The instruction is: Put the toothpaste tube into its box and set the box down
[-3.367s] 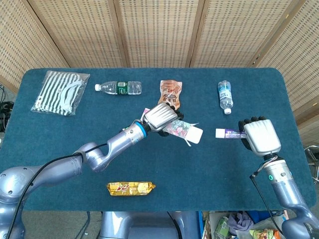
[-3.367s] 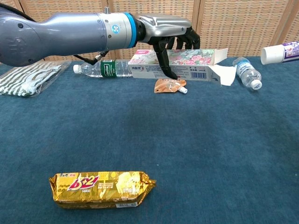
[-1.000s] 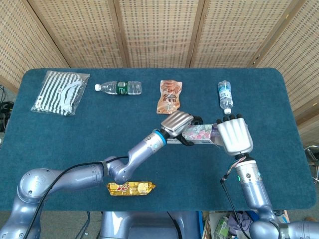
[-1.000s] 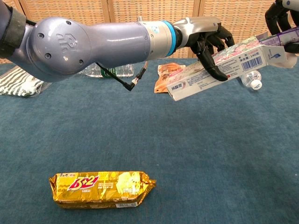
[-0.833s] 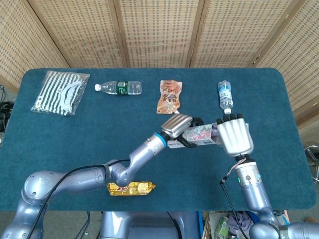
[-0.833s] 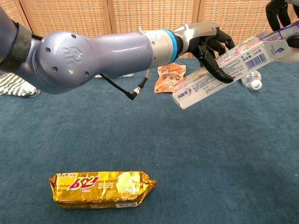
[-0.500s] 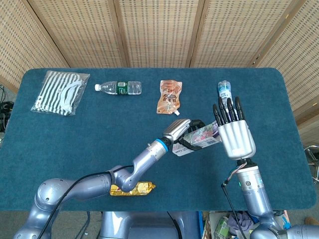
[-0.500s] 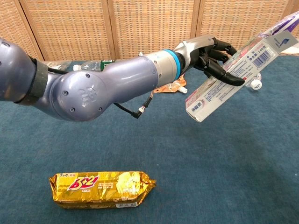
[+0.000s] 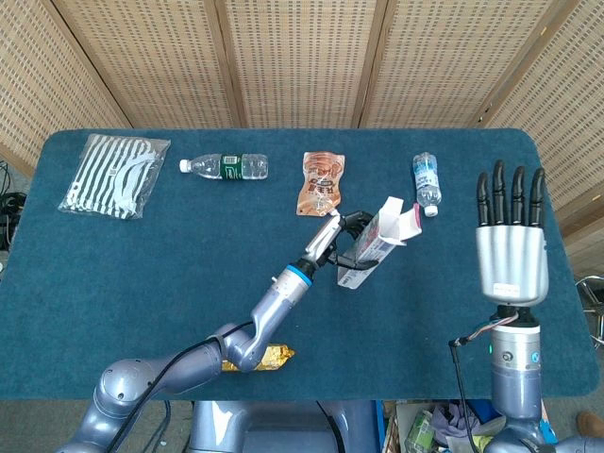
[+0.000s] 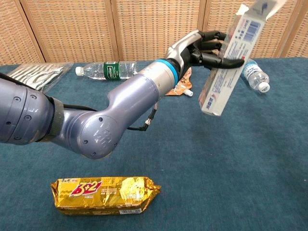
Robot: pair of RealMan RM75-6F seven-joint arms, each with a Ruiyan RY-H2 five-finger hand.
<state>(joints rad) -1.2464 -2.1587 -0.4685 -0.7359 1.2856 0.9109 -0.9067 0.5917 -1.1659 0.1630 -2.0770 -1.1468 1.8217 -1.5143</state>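
My left hand (image 9: 338,236) grips the toothpaste box (image 9: 374,241) around its middle and holds it above the table, near the centre. The box (image 10: 226,62) stands almost upright, its open flaps (image 10: 260,7) at the top. In the chest view the left hand (image 10: 199,48) wraps dark fingers around the box's side. No toothpaste tube shows in either view. My right hand (image 9: 511,238) is raised at the right with its fingers straight and apart, holding nothing, well clear of the box.
Along the far side lie a striped pouch (image 9: 115,175), a green-label bottle (image 9: 225,167), an orange pouch (image 9: 323,179) and a clear bottle (image 9: 427,181). A gold biscuit pack (image 10: 103,194) lies near the front edge, under my left forearm.
The left hand tipped the box from lying sideways to nearly upright, open end up. The right hand let go of the tube, spread its fingers and drew away upward.
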